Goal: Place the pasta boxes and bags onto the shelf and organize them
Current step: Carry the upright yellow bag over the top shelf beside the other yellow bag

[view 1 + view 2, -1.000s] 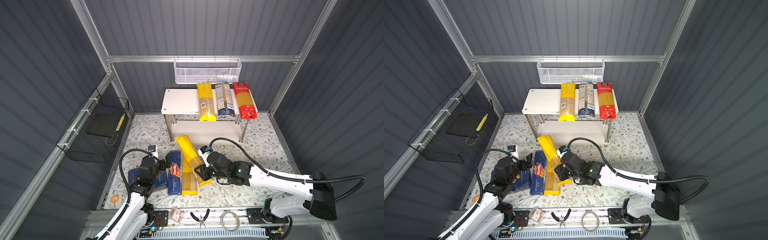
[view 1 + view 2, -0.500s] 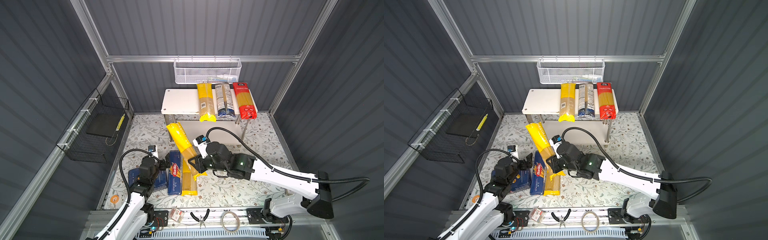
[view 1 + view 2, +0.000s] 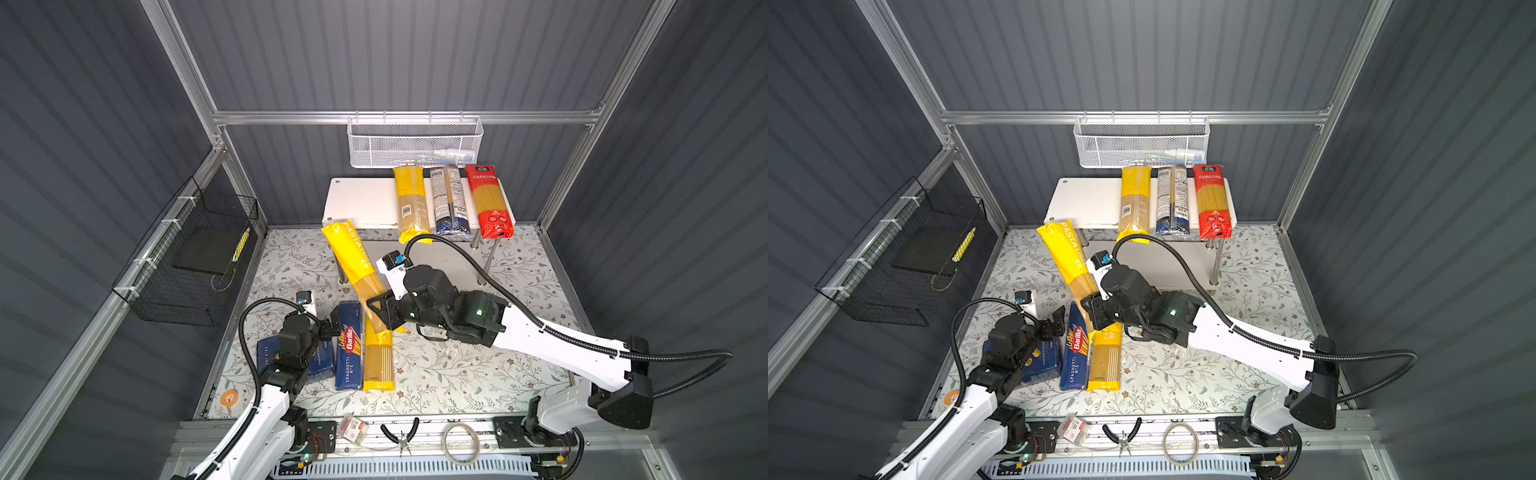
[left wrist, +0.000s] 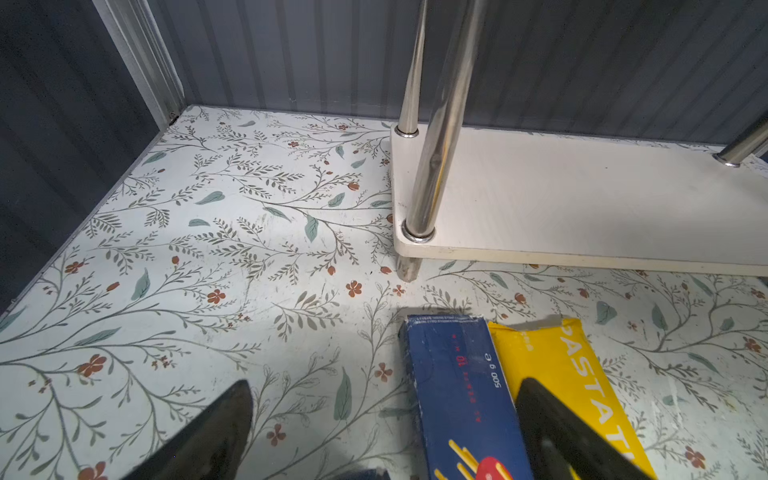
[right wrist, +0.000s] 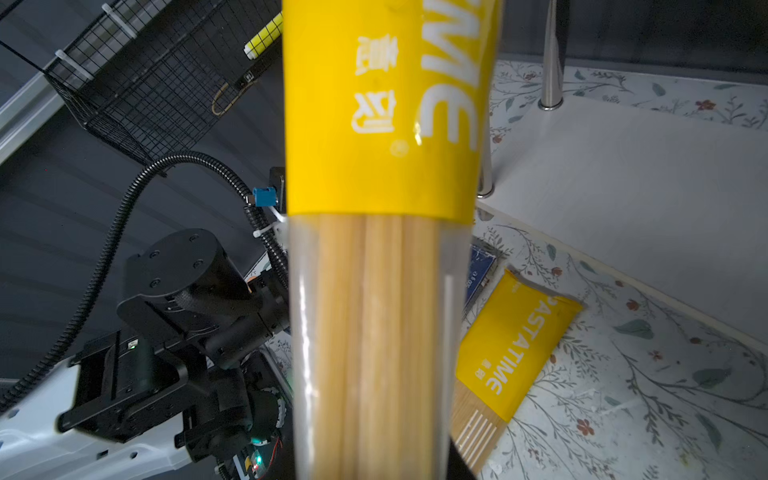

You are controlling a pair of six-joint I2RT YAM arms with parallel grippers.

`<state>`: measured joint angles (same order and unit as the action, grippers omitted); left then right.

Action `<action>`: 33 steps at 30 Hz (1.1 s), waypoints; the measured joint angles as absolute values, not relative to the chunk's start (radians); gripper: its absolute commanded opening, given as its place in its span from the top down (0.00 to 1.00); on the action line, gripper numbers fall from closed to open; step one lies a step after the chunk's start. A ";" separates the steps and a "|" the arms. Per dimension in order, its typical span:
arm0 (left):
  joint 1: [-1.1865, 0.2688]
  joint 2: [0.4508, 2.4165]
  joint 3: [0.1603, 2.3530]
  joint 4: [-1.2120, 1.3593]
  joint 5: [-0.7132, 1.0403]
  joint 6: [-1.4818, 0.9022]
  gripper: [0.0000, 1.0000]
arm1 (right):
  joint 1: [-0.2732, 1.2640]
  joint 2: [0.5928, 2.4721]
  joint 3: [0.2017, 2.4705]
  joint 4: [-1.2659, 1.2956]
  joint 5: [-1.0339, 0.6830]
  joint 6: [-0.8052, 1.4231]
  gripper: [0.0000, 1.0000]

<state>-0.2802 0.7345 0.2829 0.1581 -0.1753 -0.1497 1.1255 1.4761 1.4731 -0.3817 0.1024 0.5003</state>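
- My right gripper (image 3: pixel 380 311) is clamped on a yellow spaghetti bag (image 3: pixel 353 257). The bag hangs tilted above the floor, its top end just in front of the shelf (image 3: pixel 357 201), towards the shelf's bare left part.
- The grip sits low on the bag, so I judge the long free end may swing, or the slick film may slide through the jaws.
- That raised end could catch the shelf's front edge if I bring it in too low.
- The right arm's cable (image 3: pixel 449 249) arcs close under the overhanging shelf yellow bag (image 3: pixel 410 199); a snag there could drag that bag off.
- My left gripper (image 3: pixel 1054 324) hangs with its jaws apart, holding nothing, by the far end of the Barilla box (image 3: pixel 349 345). A careless move could shove the box.
- Bags: five. Three lie on the shelf: the yellow one, a blue-and-clear bag (image 3: pixel 446 199) and a red bag (image 3: pixel 488 199). One is in the claw, and one floor yellow bag (image 3: pixel 378 361) lies beside the Barilla box.
- Boxes: two, both blue and on the floor: the Barilla box and a darker box (image 3: pixel 324 361) partly under my left arm.
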 measured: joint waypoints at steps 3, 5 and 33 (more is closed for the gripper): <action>-0.280 0.738 0.283 0.158 -0.175 -0.150 0.01 | 1.124 1.517 1.542 -0.384 0.127 0.485 0.78; -0.280 0.738 0.283 0.158 -0.173 -0.150 0.01 | 1.121 1.553 1.596 -0.382 0.141 0.473 0.78; -0.280 0.743 0.283 0.158 -0.171 -0.149 0.01 | 0.966 1.934 2.144 -0.390 0.240 0.445 0.79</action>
